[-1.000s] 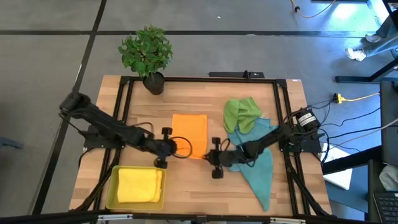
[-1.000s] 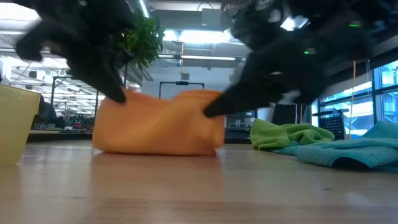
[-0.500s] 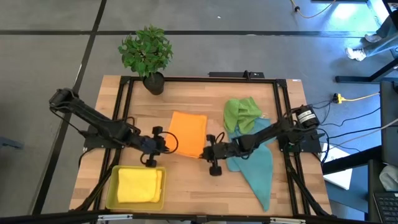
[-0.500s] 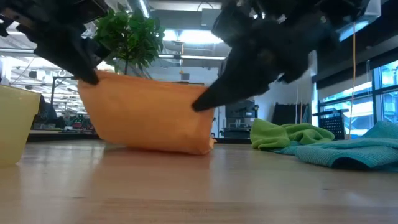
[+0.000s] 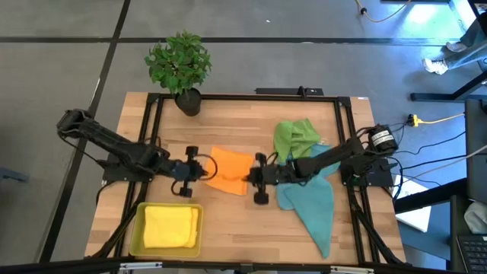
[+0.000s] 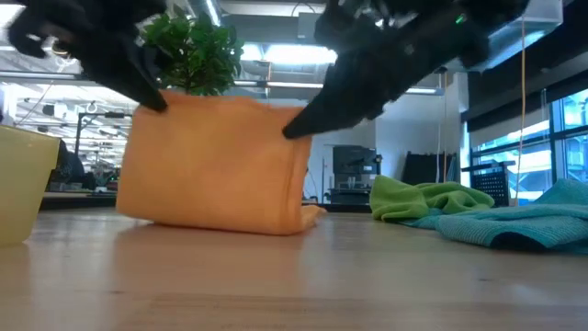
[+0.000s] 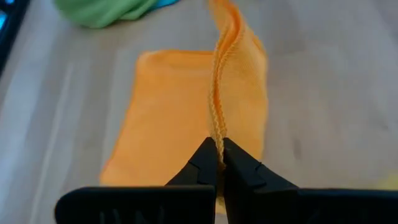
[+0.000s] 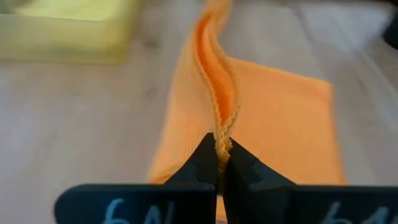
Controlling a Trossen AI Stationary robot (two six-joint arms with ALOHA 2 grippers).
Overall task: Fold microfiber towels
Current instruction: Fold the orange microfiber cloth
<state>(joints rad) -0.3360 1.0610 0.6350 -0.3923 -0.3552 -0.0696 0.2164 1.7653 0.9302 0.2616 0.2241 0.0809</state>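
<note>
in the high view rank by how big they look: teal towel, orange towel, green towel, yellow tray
1. teal towel
2. yellow tray
3. orange towel and green towel look alike; the orange one is lifted and foreshortened, so no ranking.

Worktop surroundings, seen from above

A wooden worktop (image 5: 228, 221) in a black frame (image 5: 156, 114) stands on grey floor (image 5: 61, 68). A potted green plant (image 5: 179, 67) sits at its 11 o'clock corner, a yellow plastic tray (image 5: 137, 228) at 7 o'clock. Cables (image 5: 426, 122) trail off towards 3 o'clock.
</note>
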